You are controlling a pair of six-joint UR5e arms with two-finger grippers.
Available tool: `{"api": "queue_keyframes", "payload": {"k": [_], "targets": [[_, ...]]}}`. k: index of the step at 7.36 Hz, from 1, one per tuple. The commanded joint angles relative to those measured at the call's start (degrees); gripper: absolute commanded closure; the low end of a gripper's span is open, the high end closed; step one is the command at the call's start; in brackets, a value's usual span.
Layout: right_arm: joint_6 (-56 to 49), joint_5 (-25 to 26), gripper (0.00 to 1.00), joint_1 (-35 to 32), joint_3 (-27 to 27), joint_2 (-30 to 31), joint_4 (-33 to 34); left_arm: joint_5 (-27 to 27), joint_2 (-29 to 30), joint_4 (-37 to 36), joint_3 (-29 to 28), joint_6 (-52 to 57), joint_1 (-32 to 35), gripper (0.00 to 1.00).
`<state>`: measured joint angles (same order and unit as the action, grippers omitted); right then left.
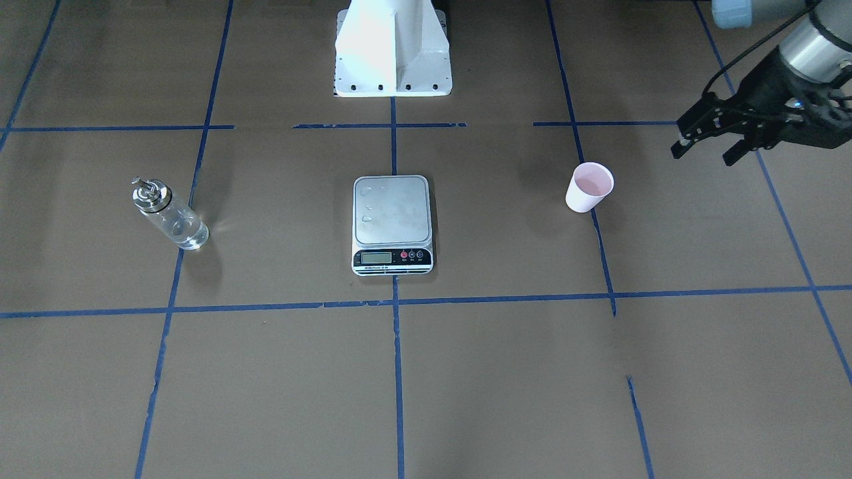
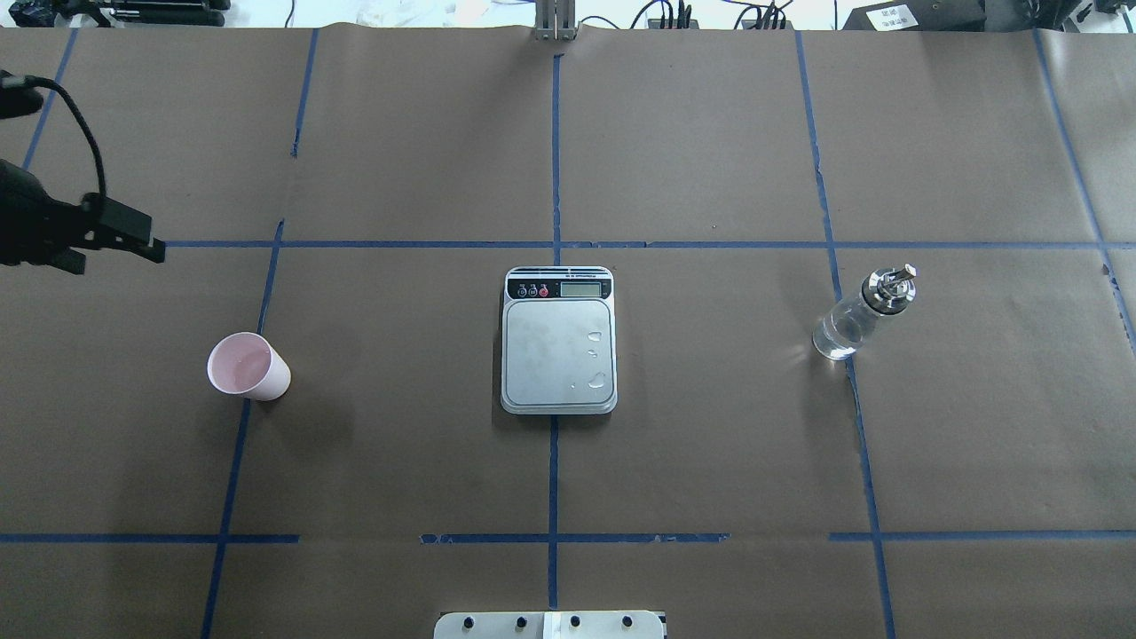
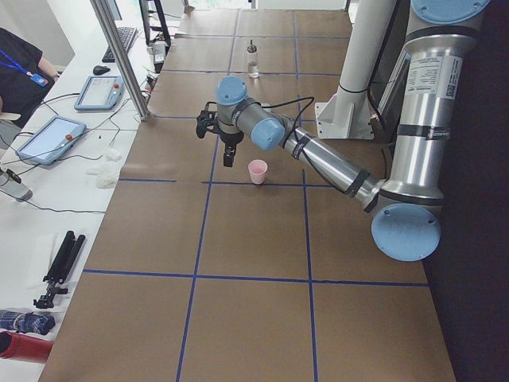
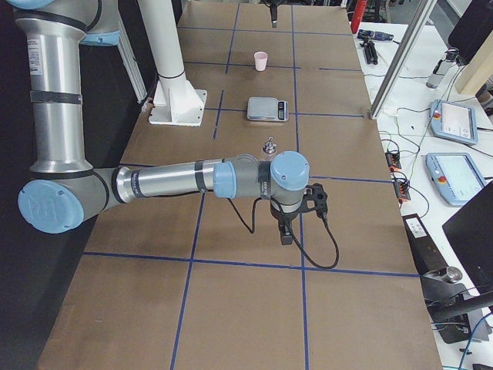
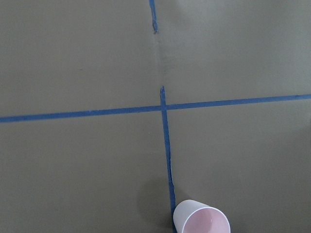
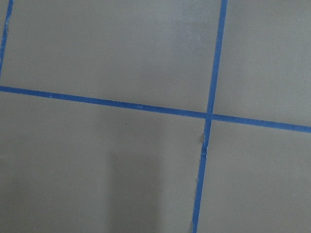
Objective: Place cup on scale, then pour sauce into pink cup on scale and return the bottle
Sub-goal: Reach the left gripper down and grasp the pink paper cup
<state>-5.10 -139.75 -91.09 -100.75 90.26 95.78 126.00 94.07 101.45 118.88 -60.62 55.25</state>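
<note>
The pale pink cup [image 1: 589, 187] stands upright on the brown table, apart from the scale; it also shows at the bottom of the left wrist view [image 5: 201, 222]. The steel scale [image 1: 392, 223] lies at the table's middle with nothing on it but a few water drops. The glass bottle [image 1: 170, 213] with clear sauce stands on the scale's other side. My left gripper [image 1: 704, 154] hovers open and empty beyond the cup, towards the table's end. My right gripper [image 4: 286, 231] shows only in the exterior right view, past the bottle; it is open.
The robot's white base [image 1: 393, 53] stands behind the scale. Blue tape lines [image 2: 555, 244] divide the brown paper table cover. A side desk with tablets [image 3: 48, 139] and cables runs along the table's far edge.
</note>
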Motion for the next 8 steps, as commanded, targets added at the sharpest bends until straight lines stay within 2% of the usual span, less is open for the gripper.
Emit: {"api": "queue_keyframes", "payload": {"k": [1, 2, 3, 4, 6, 8], "targets": [[0.18, -0.44, 0.0, 0.12, -2.6, 0.01, -0.07, -10.55, -1.35, 4.63, -0.84, -16.06, -12.13, 0.0], [1.92, -0.61, 0.0, 0.12, -2.61, 0.01, 0.02, -15.04, -1.35, 5.77, -3.11, -19.76, -17.05, 0.0], [6.98, -3.14, 0.0, 0.21, -3.66, 0.1, -0.15, -16.04, -1.52, 11.52, -7.14, -20.58, -18.06, 0.01], [8.25, -3.6, 0.0, 0.21, -5.15, 0.01, -0.07, -15.96, -3.96, 15.58, -8.05, -20.24, -18.07, 0.03], [8.26, -3.69, 0.0, 0.21, -5.43, -0.16, -0.07, -15.44, -6.35, 16.68, -5.87, -19.71, -17.89, 0.05], [8.26, -3.69, 0.0, 0.21, -5.43, -0.43, -0.07, -15.44, -6.45, 16.59, -6.12, -19.62, -17.98, 0.05]]}}
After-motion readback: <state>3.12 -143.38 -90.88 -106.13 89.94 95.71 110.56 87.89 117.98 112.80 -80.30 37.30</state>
